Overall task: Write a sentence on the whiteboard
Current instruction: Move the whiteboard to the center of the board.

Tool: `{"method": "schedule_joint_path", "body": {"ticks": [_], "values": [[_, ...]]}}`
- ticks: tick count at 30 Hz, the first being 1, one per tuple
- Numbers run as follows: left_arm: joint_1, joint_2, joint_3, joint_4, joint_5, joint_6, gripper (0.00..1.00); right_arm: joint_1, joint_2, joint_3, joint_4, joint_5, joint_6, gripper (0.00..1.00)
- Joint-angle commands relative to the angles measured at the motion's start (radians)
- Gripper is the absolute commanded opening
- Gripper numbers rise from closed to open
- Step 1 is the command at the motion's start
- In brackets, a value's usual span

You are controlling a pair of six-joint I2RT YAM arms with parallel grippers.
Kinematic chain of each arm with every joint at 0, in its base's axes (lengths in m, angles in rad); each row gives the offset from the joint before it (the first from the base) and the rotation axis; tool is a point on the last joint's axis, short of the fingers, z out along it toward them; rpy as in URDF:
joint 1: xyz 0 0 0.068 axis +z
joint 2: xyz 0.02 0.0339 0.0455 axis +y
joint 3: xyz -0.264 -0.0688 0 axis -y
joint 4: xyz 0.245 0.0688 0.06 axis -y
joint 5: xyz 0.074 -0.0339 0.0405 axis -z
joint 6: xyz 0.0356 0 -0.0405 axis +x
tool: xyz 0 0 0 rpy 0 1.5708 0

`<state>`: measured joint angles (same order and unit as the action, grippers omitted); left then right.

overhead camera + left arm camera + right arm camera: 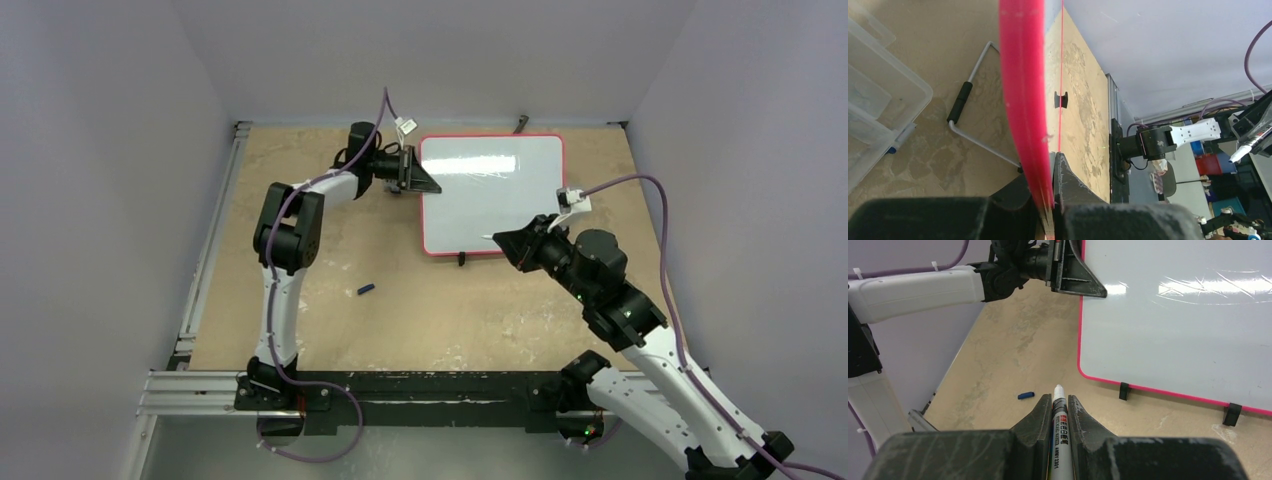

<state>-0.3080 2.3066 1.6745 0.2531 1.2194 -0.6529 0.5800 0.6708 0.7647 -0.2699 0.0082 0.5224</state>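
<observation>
The whiteboard stands at the back middle of the table, a glossy white board in a thin red frame. My left gripper is shut on its left edge; in the left wrist view the red frame runs down between the closed fingers of the left gripper. My right gripper hovers above the board's near edge, shut on a white marker with its bare tip pointing forward. The board's face shows only glare streaks; the sentence is not in view.
A small blue cap lies on the table left of the board. Two black feet stick out from the board's near edge. A clear plastic bin and a bent wire stand show in the left wrist view. An aluminium rail lines the table's left side.
</observation>
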Motion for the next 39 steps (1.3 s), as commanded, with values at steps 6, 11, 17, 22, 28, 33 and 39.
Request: {"method": "schedule_joint_path", "body": {"ticks": [6, 11, 17, 22, 28, 33, 39], "values": [[0.011, -0.061, -0.143, 0.387, 0.087, -0.175, 0.00, -0.005, -0.027, 0.019, 0.026, -0.005, 0.002, 0.00], [0.021, -0.071, -0.226, 0.577, 0.123, -0.306, 0.00, -0.004, -0.031, 0.014, 0.026, -0.006, 0.009, 0.00], [0.032, 0.008, -0.265, 1.167, 0.160, -0.798, 0.00, -0.004, -0.037, 0.008, 0.039, -0.028, 0.023, 0.00], [0.029, -0.042, -0.357, 1.170, 0.175, -0.761, 0.00, -0.004, -0.046, 0.000, 0.038, -0.027, 0.030, 0.00], [0.042, -0.131, -0.498, 1.170, 0.142, -0.683, 0.00, -0.005, -0.065, -0.010, 0.040, -0.028, 0.043, 0.00], [0.042, -0.179, -0.518, 1.169, 0.113, -0.667, 0.00, -0.004, -0.069, -0.012, 0.037, -0.026, 0.051, 0.00], [0.042, -0.282, -0.469, 1.010, 0.072, -0.557, 0.00, -0.004, -0.074, -0.001, 0.034, -0.024, 0.050, 0.00]]}}
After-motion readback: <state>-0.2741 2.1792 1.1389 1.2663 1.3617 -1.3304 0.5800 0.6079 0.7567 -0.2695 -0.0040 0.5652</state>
